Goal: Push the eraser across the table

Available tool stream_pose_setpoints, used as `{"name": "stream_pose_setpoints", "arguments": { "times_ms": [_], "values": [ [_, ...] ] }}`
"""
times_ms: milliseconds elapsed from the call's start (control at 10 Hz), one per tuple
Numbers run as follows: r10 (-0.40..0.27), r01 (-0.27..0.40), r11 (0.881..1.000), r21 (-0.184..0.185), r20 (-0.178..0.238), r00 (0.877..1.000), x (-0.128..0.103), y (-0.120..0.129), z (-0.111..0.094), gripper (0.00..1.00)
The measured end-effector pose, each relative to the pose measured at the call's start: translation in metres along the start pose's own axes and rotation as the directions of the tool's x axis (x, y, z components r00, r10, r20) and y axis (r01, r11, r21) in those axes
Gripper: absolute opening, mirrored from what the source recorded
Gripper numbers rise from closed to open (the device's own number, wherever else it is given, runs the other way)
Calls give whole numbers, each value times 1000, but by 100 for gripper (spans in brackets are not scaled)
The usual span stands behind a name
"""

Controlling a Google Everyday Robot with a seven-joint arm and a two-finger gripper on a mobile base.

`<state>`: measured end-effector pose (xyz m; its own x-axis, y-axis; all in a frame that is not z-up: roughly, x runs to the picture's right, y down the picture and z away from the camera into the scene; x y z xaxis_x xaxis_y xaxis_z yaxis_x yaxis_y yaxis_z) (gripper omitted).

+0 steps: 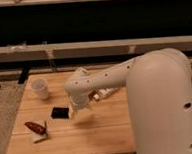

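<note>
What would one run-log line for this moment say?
claw: low beside flat black rectangular eraser | eraser: on light wooden plank table
</note>
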<state>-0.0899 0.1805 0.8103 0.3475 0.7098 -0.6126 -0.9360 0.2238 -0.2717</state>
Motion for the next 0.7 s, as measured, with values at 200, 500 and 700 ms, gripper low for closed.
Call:
{"name": "stream_pose_setpoints", "arguments": {
  "times_ms": [200, 500, 700],
  "values": [
    [46, -45, 997, 66, -5, 999, -1, -20, 12, 79],
    [110, -110, 989, 103, 5, 994, -6, -45, 16, 79],
    [134, -135, 985, 111, 11, 991, -10, -55, 19, 79]
  ]
}}
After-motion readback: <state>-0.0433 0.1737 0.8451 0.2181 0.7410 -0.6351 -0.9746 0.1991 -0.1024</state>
